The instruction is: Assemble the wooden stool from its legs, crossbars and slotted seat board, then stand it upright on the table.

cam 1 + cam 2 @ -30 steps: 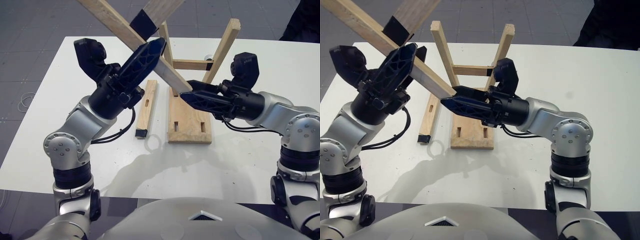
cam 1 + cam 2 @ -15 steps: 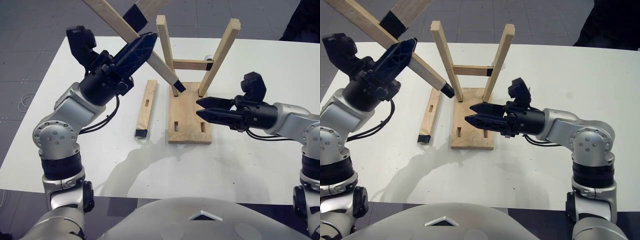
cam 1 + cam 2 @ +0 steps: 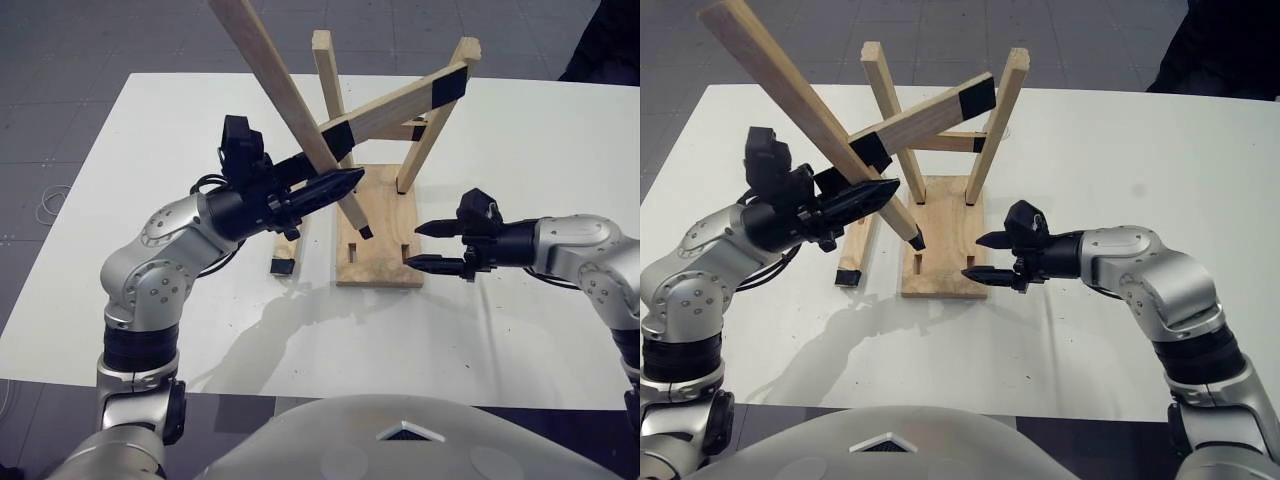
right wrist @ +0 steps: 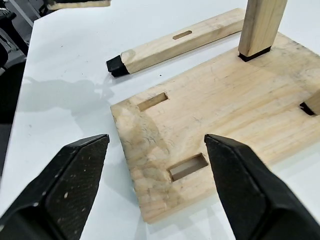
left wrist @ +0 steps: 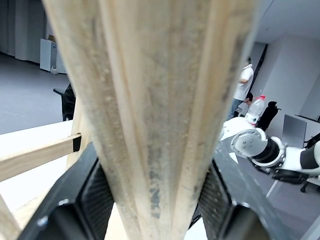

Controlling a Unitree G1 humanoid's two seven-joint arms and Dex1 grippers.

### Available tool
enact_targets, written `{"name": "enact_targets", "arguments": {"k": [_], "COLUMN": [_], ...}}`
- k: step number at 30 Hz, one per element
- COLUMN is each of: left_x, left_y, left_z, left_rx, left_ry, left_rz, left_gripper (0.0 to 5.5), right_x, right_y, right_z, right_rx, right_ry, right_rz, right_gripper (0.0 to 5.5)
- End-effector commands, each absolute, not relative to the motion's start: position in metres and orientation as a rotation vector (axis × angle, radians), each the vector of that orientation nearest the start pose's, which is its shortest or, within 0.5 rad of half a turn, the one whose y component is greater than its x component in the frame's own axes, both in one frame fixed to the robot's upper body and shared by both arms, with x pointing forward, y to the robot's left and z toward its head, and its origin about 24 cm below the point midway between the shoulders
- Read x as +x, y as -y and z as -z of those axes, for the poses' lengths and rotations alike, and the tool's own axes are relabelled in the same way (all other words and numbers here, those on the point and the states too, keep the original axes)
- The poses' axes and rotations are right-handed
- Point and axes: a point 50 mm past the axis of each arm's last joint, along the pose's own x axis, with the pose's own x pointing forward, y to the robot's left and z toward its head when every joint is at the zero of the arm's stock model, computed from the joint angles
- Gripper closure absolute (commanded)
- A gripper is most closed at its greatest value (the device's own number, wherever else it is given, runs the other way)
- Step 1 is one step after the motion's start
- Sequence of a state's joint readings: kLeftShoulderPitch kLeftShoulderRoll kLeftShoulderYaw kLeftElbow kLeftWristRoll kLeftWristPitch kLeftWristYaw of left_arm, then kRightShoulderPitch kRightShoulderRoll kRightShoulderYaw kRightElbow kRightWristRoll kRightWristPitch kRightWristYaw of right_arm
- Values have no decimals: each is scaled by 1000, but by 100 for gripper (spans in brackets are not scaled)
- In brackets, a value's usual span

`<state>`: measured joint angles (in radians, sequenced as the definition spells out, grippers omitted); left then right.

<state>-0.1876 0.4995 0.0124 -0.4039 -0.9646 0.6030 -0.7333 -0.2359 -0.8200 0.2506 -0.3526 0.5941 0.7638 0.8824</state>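
Right gripper point(image 3: 413, 246) low over the surface point(image 3: 520, 330), just beside the near right corner of the seat board point(image 3: 385, 212); jaws spread with nothing between them, tips pointed toward the board's right edge. Seat board flat at the middle of the surface, long side running near to far, two near slots point(image 4: 187, 166) open upward. Loose bar point(image 3: 853, 255) flat on the surface just beside the board's left edge and parallel to it, with a black cap on the near end and one slot in the upper face. Left gripper point(image 3: 345, 182) raised above the loose bar, jaws pinching a long leg point(image 3: 272, 80) partway along. Long leg tilted, top toward the far left, black-tipped foot over the board's left half just beyond the near left slot; contact with the board not determinable. Crossbar point(image 3: 400, 103) joined to the long leg at a black collar, slanting up toward the far right, black cap at the free end. Two upright legs point(image 3: 328, 75) seated in the board's far slots, splayed apart, joined by a short rail point(image 3: 405, 131).
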Motion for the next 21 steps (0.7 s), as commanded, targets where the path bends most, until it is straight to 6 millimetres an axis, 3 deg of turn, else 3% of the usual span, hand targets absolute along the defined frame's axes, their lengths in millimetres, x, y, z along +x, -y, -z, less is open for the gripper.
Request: {"name": "enact_targets", "arguments": {"k": [1, 8, 12, 21], "left_x": [234, 231, 231, 229], "left_y": [-138, -138, -138, -137], "left_z": [-147, -141, -140, -139], "left_rx": [-299, -288, -294, -311], "left_ry": [19, 15, 19, 22], "left_rz": [1193, 1185, 1177, 1169], "left_gripper": [344, 344, 344, 344], "right_x": [233, 230, 239, 233], "right_y": [164, 159, 156, 159], "right_z": [-104, -99, -94, -83], "right_rx": [-283, -363, -439, -570], "right_ry": [-550, -519, -469, -493], "right_rz": [-1212, -1246, -1155, -1120], "right_gripper": [198, 198, 198, 198]}}
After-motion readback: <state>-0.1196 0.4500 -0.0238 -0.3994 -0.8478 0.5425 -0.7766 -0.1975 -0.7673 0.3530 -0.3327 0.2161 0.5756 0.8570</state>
